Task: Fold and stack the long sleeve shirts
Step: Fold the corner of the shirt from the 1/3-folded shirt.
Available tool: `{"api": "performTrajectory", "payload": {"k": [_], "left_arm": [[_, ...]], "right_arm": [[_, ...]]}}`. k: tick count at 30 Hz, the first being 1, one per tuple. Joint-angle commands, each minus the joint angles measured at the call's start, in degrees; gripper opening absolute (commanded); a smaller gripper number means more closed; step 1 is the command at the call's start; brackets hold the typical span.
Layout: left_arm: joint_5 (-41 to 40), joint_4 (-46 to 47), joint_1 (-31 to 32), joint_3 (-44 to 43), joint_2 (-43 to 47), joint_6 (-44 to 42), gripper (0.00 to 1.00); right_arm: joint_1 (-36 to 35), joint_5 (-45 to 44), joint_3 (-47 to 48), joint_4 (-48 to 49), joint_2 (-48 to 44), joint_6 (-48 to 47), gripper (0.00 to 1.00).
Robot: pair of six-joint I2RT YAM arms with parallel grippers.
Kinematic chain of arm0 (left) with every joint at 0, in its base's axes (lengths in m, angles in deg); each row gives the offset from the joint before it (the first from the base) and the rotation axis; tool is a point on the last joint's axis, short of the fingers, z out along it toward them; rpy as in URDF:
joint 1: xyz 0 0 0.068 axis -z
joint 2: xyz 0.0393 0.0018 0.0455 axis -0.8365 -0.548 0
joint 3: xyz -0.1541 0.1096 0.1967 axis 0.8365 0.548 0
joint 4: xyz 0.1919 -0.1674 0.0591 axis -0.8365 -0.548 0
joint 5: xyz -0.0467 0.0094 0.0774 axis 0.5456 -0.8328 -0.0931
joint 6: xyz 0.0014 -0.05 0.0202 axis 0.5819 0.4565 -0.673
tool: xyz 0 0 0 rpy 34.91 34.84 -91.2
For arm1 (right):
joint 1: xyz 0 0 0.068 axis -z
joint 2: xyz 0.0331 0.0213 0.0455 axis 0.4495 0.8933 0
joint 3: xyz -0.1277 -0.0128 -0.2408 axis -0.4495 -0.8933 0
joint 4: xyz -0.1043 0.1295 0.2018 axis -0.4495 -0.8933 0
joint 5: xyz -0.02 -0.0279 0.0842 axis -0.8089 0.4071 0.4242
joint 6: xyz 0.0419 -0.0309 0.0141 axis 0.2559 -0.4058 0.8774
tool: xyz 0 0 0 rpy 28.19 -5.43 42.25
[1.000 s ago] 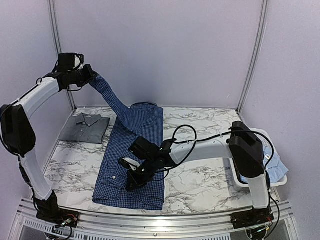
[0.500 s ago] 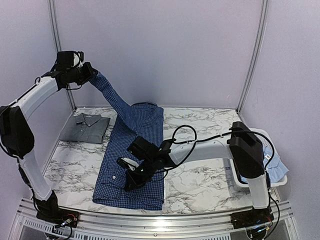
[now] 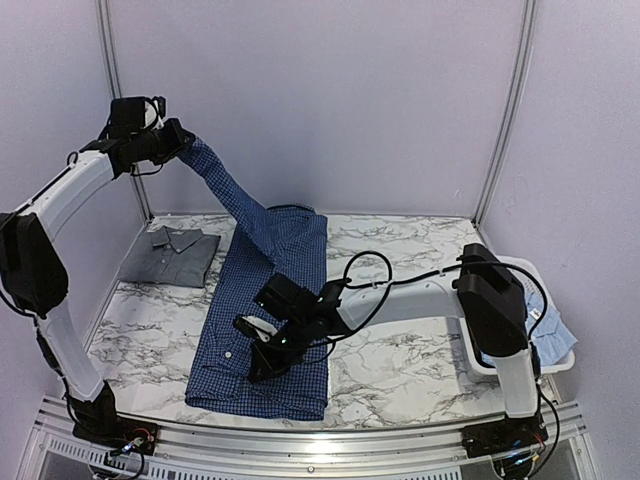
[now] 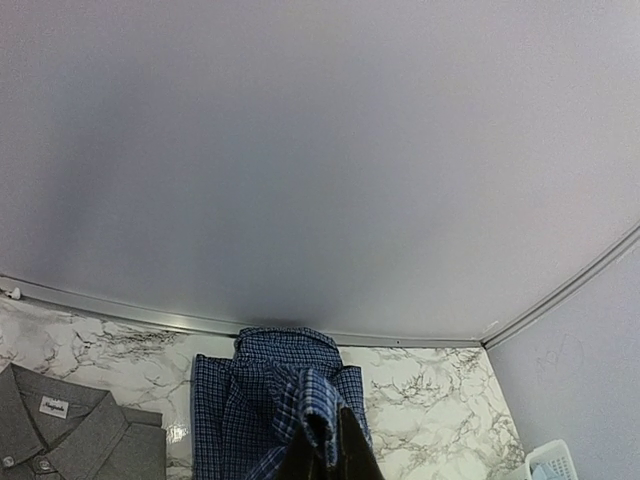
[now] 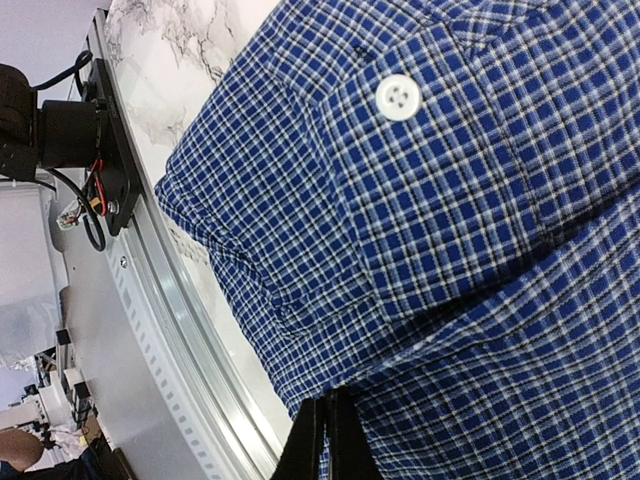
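On grey shirt (image 4: 100,445), left wrist only: label (image 4: 55,407).

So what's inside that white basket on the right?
A bunched light blue shirt, spilling over the basket's rim. The right arm hides part of it; anything beneath the cloth can't be seen.

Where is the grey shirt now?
In the top view, the grey shirt lies folded at the far left of the table, beside the dark blue checked shirt.
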Motion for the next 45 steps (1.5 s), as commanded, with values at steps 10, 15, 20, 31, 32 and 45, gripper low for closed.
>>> {"api": "performTrajectory", "payload": {"k": [10,15,20,31,32,45], "left_arm": [[0.16,2.1,0.03,-2.35,-0.01,-0.37,0.06],[0.16,2.13,-0.06,-2.58,-0.97,-0.41,0.06],[0.59,2.14,-0.06,-2.01,-1.68,-0.11,0.06],[9.66,2.21,0.39,1.01,-1.8,-2.46,0.07],[11.36,2.27,0.55,2.18,-1.58,-2.72,0.07],[20.2,2.65,19.5,30.95,9.22,-2.98,0.08]], "right_arm": [[-0.35,1.16,2.0,1.8,1.47,0.09,0.0],[-0.36,1.33,3.29,1.87,2.13,0.09,0.0],[-0.36,1.62,3.59,2.36,2.7,0.43,0.0],[0.53,-1.43,0.68,2.32,-2.11,-0.72,0.28],[1.21,-2.56,-0.48,2.5,-3.73,-0.7,0.32],[17.88,-19.53,-15.92,6.17,-24.26,-0.95,0.48]]}}
